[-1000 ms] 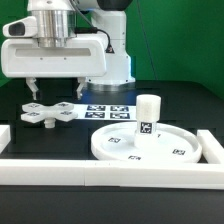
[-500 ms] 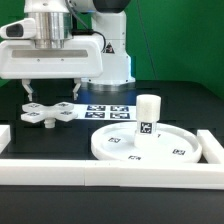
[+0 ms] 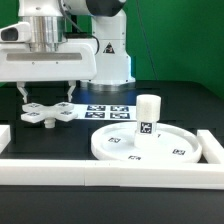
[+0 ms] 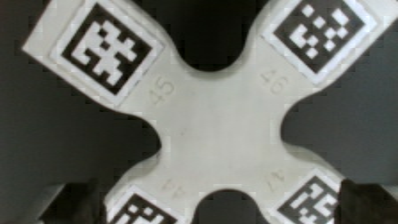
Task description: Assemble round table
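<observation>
**Exterior view.** The jaws hang wide open and hold nothing. They are above the cross-shaped base [image 3: 47, 112], which stands raised on a short stem on the black bench [image 3: 180, 100] at the exterior view's left, toward the far side. The two fingers [image 3: 22, 93] straddle the base with their tips just above it and not touching. The leg [image 3: 148, 112] stands upright on the round disc [image 3: 120, 148], nearer the camera and well to the exterior view's right. I cannot tell whether it is seated there or only set down. The marker board [image 3: 108, 110] lies between the base and the disc. A white border rail [image 3: 110, 172] runs along the near edge.

**Wrist view.** The base fills the picture, its four tagged lobes spreading from a narrow waist. Two dark blurred shapes at the edge are probably the fingertips, though that is not certain.

**Risks.** The base is thin and flat, so a descent that stops short would close on air. If the descent is off-centre, a fingertip could land on a lobe and press or tip the piece. Closing on slanted lobe edges instead of the waist could twist the base or squeeze it out sideways.
</observation>
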`<state>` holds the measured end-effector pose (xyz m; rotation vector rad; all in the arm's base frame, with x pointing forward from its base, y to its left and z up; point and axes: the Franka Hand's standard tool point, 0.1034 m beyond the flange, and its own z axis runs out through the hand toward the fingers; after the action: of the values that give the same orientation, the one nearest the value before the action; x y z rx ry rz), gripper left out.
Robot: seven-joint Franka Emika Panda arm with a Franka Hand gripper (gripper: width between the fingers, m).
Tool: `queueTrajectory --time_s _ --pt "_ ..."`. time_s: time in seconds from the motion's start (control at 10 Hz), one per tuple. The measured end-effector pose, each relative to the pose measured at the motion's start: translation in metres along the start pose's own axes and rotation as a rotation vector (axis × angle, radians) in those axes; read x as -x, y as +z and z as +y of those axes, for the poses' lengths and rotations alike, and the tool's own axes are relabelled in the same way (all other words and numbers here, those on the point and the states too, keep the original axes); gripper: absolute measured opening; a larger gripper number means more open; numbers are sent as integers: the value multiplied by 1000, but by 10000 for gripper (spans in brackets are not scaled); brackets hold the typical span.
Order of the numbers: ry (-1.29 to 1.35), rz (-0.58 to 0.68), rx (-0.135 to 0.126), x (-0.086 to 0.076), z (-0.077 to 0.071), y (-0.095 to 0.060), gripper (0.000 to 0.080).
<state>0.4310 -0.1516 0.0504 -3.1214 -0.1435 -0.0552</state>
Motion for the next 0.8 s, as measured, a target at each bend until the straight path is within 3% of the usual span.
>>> queueTrajectory --time_s 0.8 --pt "-27 -16 -4 5 -2 7 649"
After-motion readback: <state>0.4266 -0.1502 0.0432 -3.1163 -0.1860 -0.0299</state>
